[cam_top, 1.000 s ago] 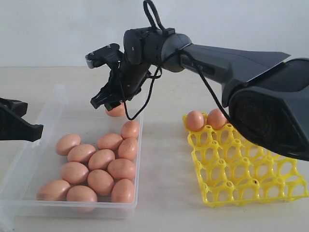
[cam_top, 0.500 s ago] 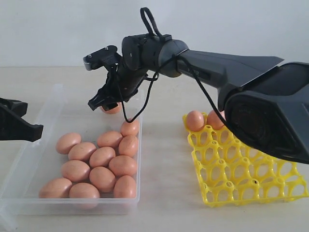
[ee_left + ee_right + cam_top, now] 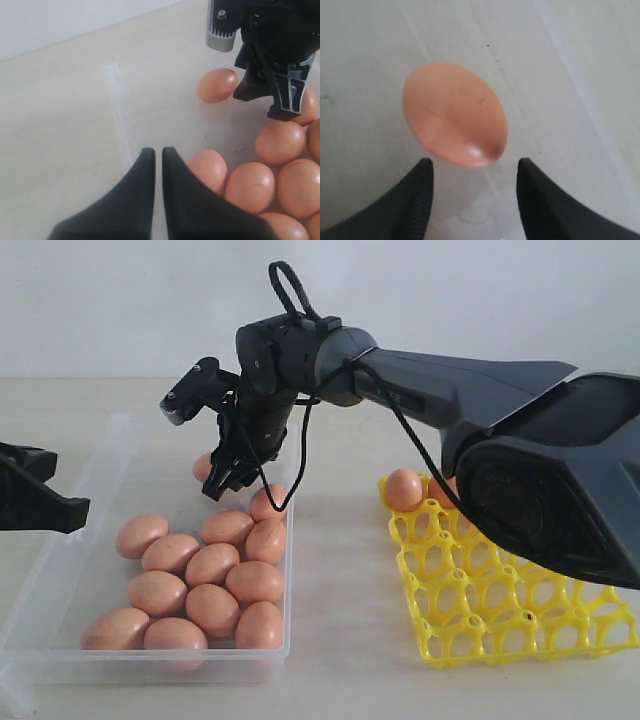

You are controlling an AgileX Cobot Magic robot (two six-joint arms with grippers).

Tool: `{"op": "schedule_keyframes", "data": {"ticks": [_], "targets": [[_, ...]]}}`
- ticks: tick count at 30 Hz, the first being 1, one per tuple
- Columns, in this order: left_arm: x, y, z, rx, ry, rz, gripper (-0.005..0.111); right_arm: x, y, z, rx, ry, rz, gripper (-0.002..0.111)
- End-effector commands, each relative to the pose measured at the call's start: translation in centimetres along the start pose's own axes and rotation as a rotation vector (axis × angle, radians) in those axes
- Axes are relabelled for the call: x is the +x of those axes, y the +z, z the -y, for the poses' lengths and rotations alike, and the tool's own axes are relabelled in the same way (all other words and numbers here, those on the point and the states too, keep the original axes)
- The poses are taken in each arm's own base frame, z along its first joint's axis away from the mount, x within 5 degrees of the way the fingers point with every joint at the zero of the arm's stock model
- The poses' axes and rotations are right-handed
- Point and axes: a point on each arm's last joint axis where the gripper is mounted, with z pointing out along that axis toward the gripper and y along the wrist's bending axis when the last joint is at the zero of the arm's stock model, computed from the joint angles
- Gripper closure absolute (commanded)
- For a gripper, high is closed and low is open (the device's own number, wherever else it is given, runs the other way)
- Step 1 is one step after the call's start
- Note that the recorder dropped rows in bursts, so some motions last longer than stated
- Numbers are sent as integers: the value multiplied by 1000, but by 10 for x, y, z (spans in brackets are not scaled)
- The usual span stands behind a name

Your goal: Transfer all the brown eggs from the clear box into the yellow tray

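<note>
Since a second ago, your right tool (image 3: 475, 164) has swung toward 9 o'clock and dipped. It now hangs wide apart over a lone brown egg (image 3: 454, 114), which sits just ahead of the fingertips and untouched.

At the far left, your left tool (image 3: 156, 155) is closed with nothing in it, parked at the 9 o'clock wall of the clear box (image 3: 70, 560). The lone egg lies at the box's 12 o'clock end, apart from the other brown eggs (image 3: 212, 565) clustered toward 5 o'clock. At 3 o'clock across the worktop (image 3: 340, 570), the yellow tray (image 3: 500, 610) holds two eggs (image 3: 403, 488) at its 11 o'clock corner.

Expect the egg to be light, smooth, rigid and likely brittle, and apt to roll. Straddle its widest middle, across the short axis, and close gently.
</note>
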Motion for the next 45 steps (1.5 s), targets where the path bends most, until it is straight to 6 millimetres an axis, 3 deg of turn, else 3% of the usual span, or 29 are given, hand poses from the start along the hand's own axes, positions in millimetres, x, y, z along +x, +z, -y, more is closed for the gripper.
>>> {"op": "schedule_keyframes", "data": {"ticks": [1,4,13,25,45], "targets": [[0,-2,-2,-8,2,5,103,-3,-2,2,15,-30,19,63],[0,-2,-2,-10,2,5,103,-4,-2,3,23,-52,32,63],[0,-2,-2,-10,2,5,103,-13,-6,-22,22,-185,-10,63],[0,-2,-1,2,-60,2,103,-21,-45,-11,120,9,-19,63],[-1,-2,0,14,-55,11,103,-21,-46,-11,122,43,-22,63]]}}
